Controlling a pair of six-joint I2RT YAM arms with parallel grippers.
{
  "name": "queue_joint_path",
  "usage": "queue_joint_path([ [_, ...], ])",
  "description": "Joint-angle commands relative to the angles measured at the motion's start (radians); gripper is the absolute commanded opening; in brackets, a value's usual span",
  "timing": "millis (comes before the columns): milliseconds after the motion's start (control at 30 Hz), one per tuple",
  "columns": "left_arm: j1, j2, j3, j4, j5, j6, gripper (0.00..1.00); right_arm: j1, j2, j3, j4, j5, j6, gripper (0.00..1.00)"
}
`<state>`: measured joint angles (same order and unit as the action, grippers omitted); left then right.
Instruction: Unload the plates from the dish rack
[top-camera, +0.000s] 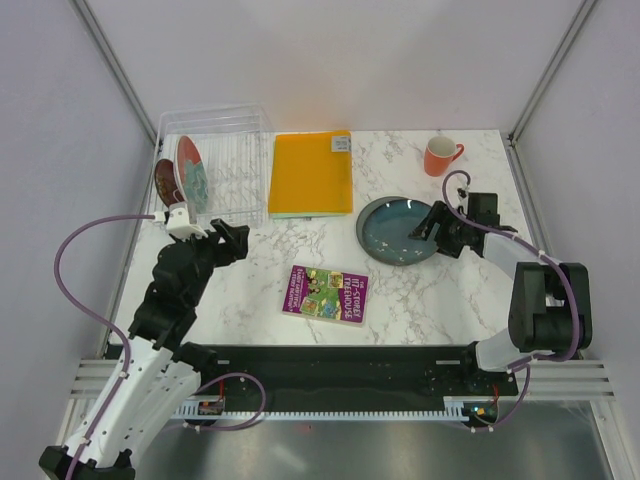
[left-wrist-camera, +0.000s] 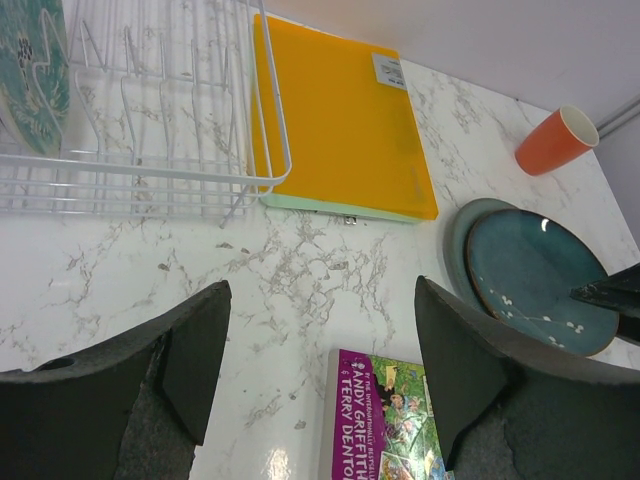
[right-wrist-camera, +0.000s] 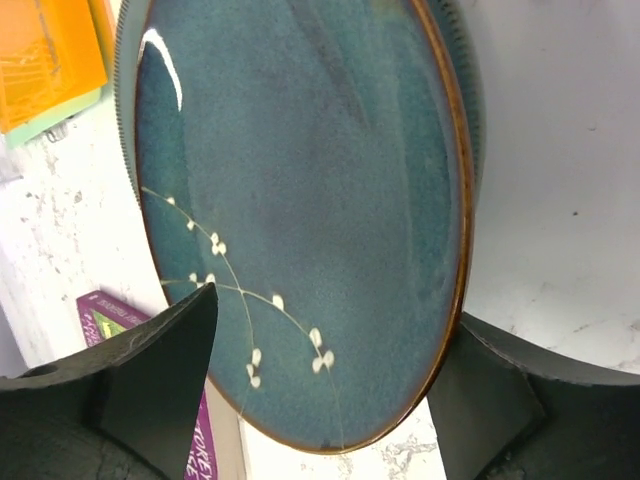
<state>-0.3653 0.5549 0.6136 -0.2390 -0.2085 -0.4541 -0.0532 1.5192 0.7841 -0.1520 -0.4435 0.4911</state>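
Observation:
The dish rack (top-camera: 215, 165) stands at the back left and holds a red plate with teal blotches (top-camera: 192, 172) and a small dark red plate (top-camera: 166, 182), both on edge. A glossy dark teal plate (top-camera: 400, 228) lies on a grey-green plate (top-camera: 362, 225) on the table at the right. My right gripper (top-camera: 432, 228) is open at the teal plate's right rim. In the right wrist view the teal plate (right-wrist-camera: 300, 200) lies between the spread fingers (right-wrist-camera: 170, 370), which do not clamp it. My left gripper (top-camera: 232, 240) hangs open and empty in front of the rack (left-wrist-camera: 150, 170).
An orange folder (top-camera: 312, 172) lies right of the rack. An orange mug (top-camera: 440, 156) stands at the back right. A purple book (top-camera: 326, 293) lies mid-table, partly in my left gripper's view (left-wrist-camera: 390, 420), at its bottom edge. Frame posts and walls bound the table on both sides.

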Motion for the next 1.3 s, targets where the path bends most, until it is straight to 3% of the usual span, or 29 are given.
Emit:
queue_joint_path([
  [0, 0.002, 0.002, -0.006, 0.009, -0.017, 0.023, 0.8, 0.006, -0.04, 0.038, -0.119, 0.122, -0.074, 0.86],
  [233, 0.003, 0.023, -0.006, 0.01, -0.012, 0.012, 0.8, 0.007, -0.057, 0.098, -0.288, 0.318, -0.164, 0.89],
  [733, 0.002, 0.059, 0.008, 0.014, -0.038, 0.032, 0.8, 0.128, 0.007, 0.187, -0.267, 0.295, -0.171, 0.88],
  [1100, 0.003, 0.076, 0.006, 0.017, -0.093, 0.06, 0.81, 0.141, -0.004, 0.161, -0.233, 0.288, -0.169, 0.89],
  [1233, 0.002, 0.138, 0.043, 0.043, -0.283, 0.121, 1.0, 0.139, -0.092, 0.162, -0.27, 0.436, -0.141, 0.92],
  [1267, 0.003, 0.186, 0.054, 0.058, -0.329, 0.177, 1.0, 0.139, -0.112, 0.161, -0.276, 0.456, -0.134, 0.94],
])
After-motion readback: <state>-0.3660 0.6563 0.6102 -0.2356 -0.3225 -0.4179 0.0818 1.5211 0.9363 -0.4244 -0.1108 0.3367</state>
